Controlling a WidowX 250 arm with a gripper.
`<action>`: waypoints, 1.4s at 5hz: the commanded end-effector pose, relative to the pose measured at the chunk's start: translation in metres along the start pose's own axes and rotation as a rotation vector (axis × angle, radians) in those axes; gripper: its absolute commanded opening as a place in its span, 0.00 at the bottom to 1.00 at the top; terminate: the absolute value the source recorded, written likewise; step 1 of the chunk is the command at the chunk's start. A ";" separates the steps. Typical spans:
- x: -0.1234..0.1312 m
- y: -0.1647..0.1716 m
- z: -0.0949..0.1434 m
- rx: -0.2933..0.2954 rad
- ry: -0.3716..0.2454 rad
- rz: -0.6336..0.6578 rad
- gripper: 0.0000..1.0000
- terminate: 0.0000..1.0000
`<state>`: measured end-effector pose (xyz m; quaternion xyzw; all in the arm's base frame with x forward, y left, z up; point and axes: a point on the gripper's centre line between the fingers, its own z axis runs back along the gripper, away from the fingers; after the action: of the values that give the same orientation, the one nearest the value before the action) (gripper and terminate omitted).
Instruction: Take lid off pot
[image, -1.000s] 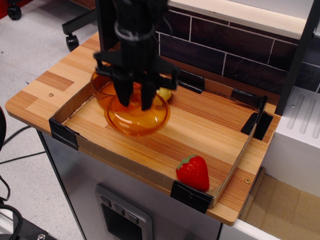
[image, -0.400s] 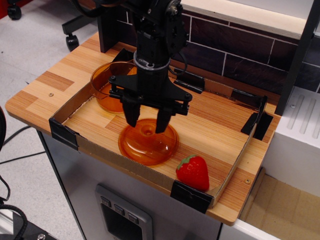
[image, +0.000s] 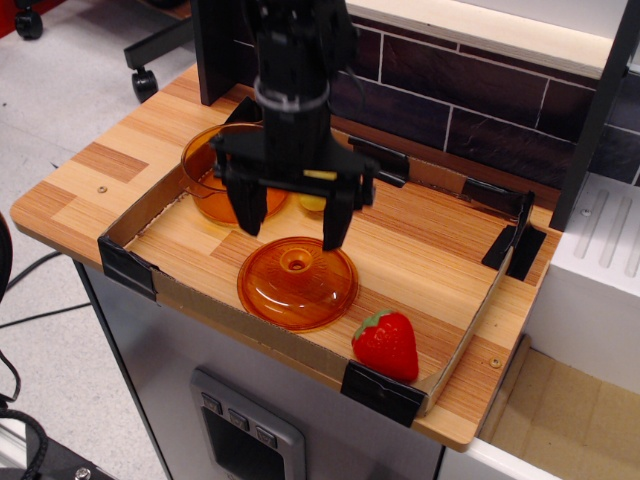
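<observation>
The wooden worktop (image: 420, 250) is carrying a low cardboard wall (image: 230, 325) around its middle, and everything is sitting inside that wall. The pot (image: 212, 185) is sitting at the back left corner with its top showing open, partly hidden behind the arm. The lid (image: 297, 283) is lying flat on the worktop near the front, knob up, well apart from the pot, so the job is looking done. What could still go wrong, I think, is small: the lid is lying close to the front cardboard wall, and if the claw (image: 290, 222) is coming down again or swinging low, a finger could be bumping the lid and pushing it against the wall or into the red strawberry (image: 386, 345) just beside it on the right. The arm could also be knocking the pot at the back, because the pot is right next to one finger. The black arm is hanging straight down from above, and the claw is pointing at the worktop just over the lid. Its two fingers are spread wide apart and holding nothing, with the knob sitting below the gap and not touching either finger. Something small and yellow (image: 313, 203) is peeking out behind the claw, but I cannot tell what it is.
</observation>
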<state>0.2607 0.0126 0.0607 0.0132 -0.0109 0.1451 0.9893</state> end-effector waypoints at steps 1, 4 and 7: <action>0.034 0.024 0.067 0.006 -0.123 0.088 1.00 0.00; 0.069 0.074 0.102 0.081 -0.208 0.239 1.00 0.00; 0.069 0.074 0.102 0.081 -0.208 0.239 1.00 0.00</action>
<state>0.3020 0.0979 0.1503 0.0658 -0.0834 0.2560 0.9608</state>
